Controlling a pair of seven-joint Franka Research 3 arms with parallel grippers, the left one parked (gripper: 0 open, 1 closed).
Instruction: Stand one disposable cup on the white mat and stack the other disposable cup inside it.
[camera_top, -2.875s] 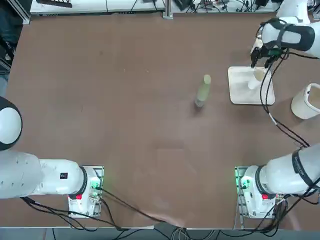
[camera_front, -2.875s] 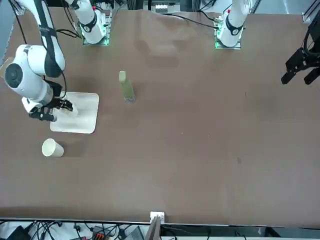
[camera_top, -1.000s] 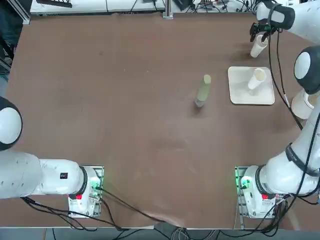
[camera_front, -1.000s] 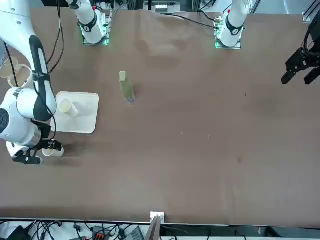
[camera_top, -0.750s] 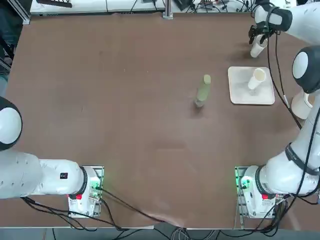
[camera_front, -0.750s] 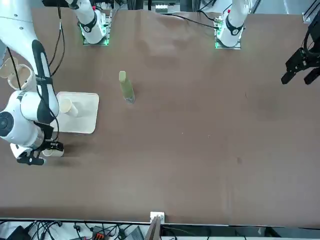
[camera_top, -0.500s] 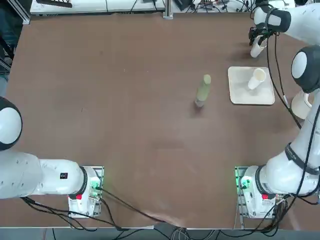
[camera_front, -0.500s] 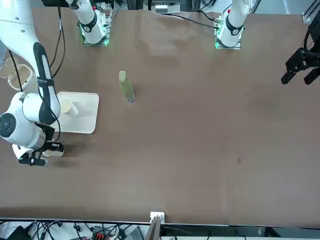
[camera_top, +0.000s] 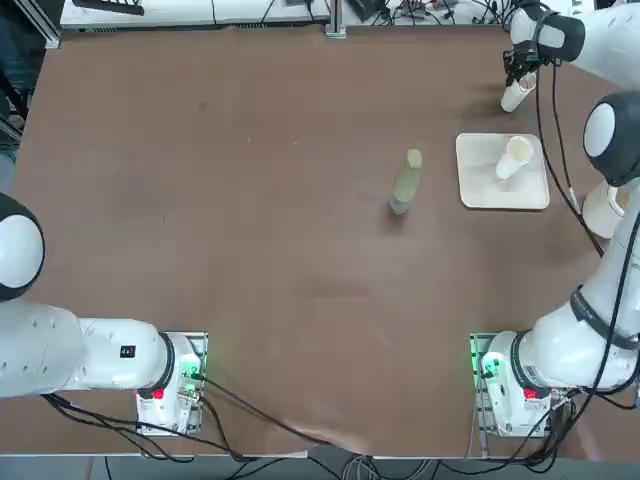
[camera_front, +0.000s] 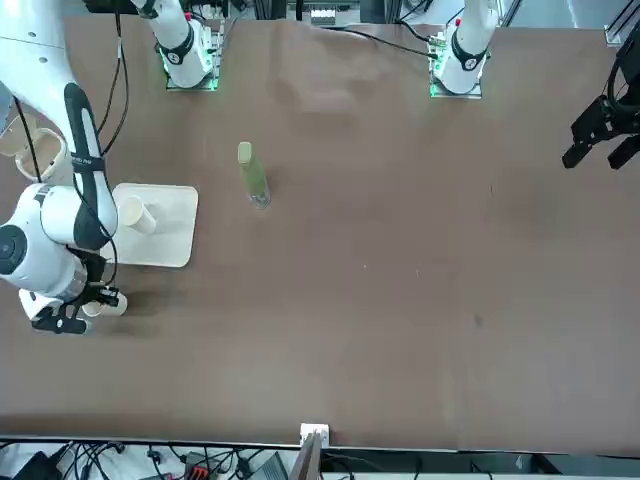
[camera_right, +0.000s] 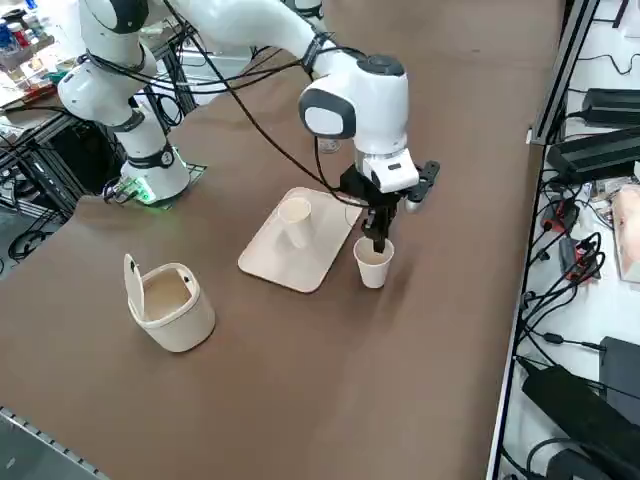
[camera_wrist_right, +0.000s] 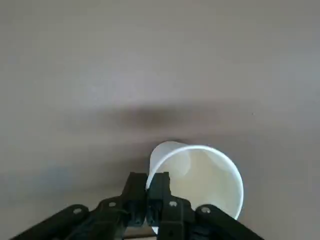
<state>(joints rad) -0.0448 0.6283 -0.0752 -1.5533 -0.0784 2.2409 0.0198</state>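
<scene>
In the upper right corner of the top view, the right end effector (camera_top: 518, 72) sits over a disposable cup (camera_top: 516, 95) that stands upright on the brown counter (camera_top: 250, 230), just beyond the far edge of the white mat (camera_top: 478, 185). The wrist view shows the two fingers (camera_wrist_right: 134, 192) pinched narrow on the cup's rim (camera_wrist_right: 150, 172), one inside and one outside the wall, so the end effector is holding this cup by its lip. In the right side view the same cup (camera_right: 373, 264) is just off the mat's corner, under the black fingers.

The second cup (camera_top: 513, 158) stands upright on the mat, in its upper right part in the top view, well apart from the gripped one.

A green bottle (camera_top: 406, 182) stands near the middle of the counter, left of the mat. A cream tub (camera_right: 172, 302) with a raised lid sits at the lower left of the right side view, near the mat.
</scene>
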